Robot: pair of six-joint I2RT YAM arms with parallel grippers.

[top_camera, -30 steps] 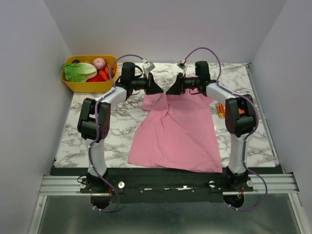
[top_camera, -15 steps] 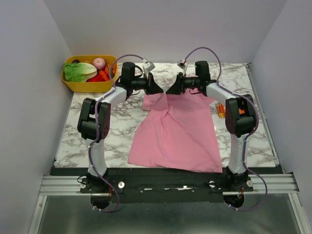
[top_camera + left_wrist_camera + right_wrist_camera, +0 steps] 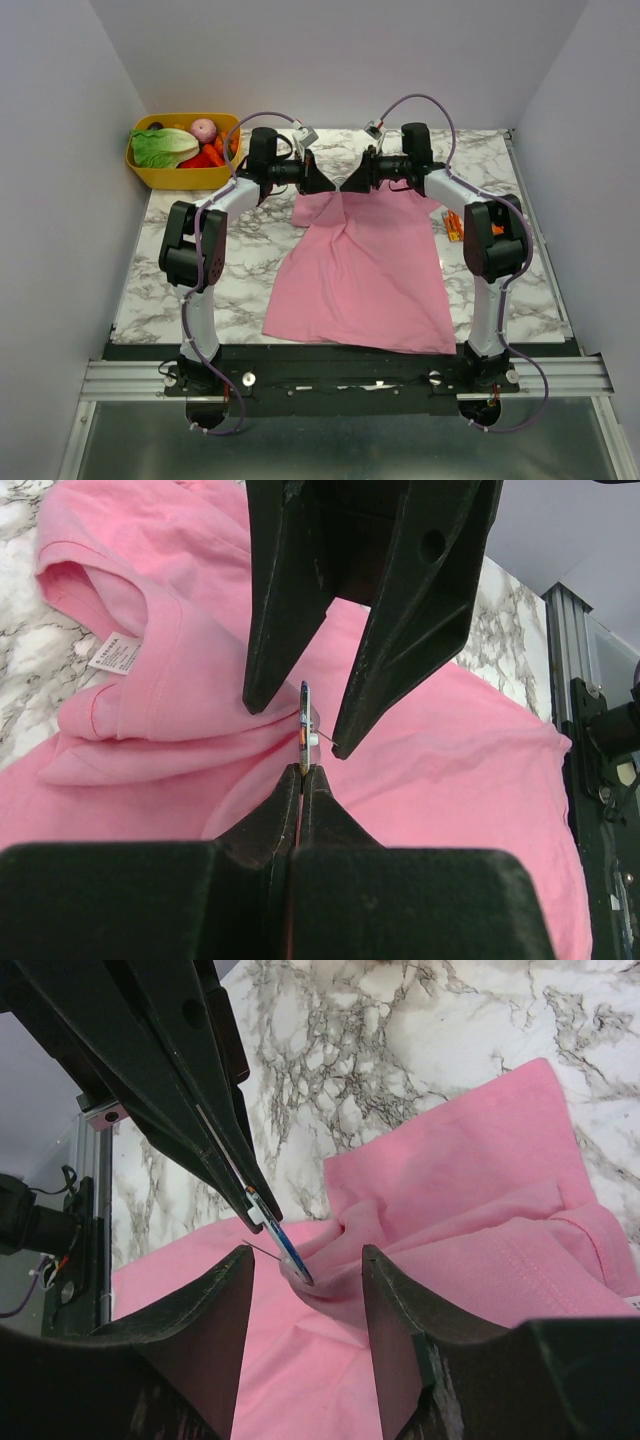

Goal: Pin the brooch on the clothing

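Observation:
The pink T-shirt (image 3: 365, 270) lies on the marble table with its neck at the far end. My left gripper (image 3: 330, 185) is shut on the brooch (image 3: 305, 725), a thin disc seen edge-on with its pin sticking out sideways, just above the shirt's chest (image 3: 180, 710). My right gripper (image 3: 350, 185) is open, and its fingers (image 3: 400, 630) straddle the brooch. In the right wrist view the brooch (image 3: 275, 1228) presses against a raised fold of the shirt (image 3: 345, 1260), between my right gripper's (image 3: 306, 1255) fingers. The brooch is a small greyish disc in the top view.
A yellow basket (image 3: 150, 178) of toy vegetables stands at the far left corner. A small orange object (image 3: 452, 225) lies on the table right of the shirt. The shirt's white label (image 3: 118, 652) shows inside the collar.
My right gripper has moved slightly up. The left arm and the shirt have not visibly moved.

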